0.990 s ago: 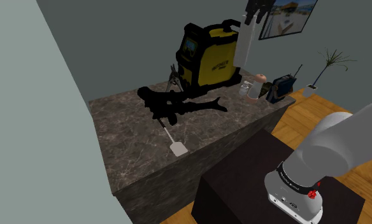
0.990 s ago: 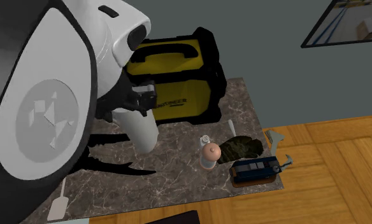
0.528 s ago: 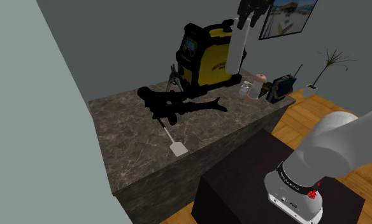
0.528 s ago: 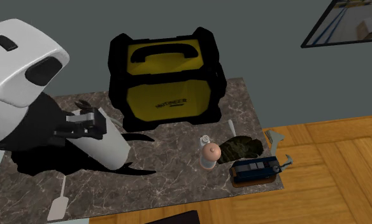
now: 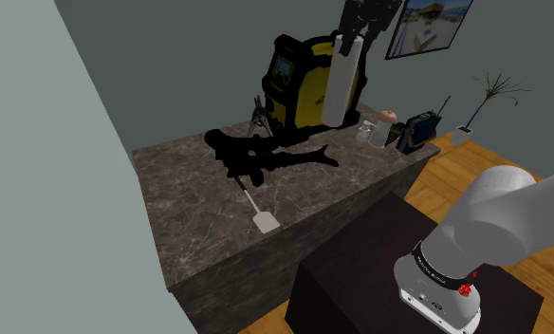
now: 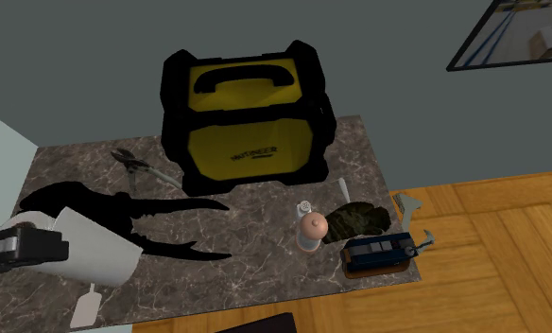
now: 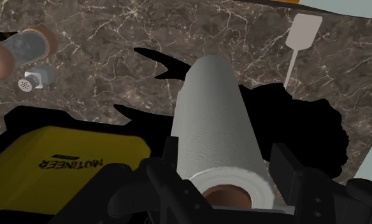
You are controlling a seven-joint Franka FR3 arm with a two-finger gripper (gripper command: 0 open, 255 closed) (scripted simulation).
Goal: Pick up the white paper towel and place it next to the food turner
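My gripper (image 7: pixel 221 167): both fingers (image 7: pixel 286 170) are clamped on the paper towel (image 7: pixel 215 124), one on each side of the end that shows the brown core
Paper towel: a white roll, held in the air above the counter (image 5: pixel 199 199); in the shoulder view it hangs a little tilted in front of the yellow and black case (image 5: pixel 304 81); nothing touches it but me
Food turner (image 5: pixel 258 211): lies flat on the counter near its front edge; pale blade, thin handle; the roll is up in the air, not down beside it
Counter: dark stone with pale veins; a black object with long prongs sprawls across it; it also carries pliers (image 6: pixel 137 168), a small shaker (image 7: pixel 35 79), a pinkish cylinder (image 6: pixel 312 232) and a blue device (image 6: pixel 380 252) at one end
Room: grey-green walls; a framed picture (image 5: pixel 427 24) hangs behind the case; wooden floor (image 6: pixel 491 255); a small potted plant (image 5: pixel 484 104) stands past the counter's end; my stand (image 5: pixel 398 275) is a dark box beside the counter
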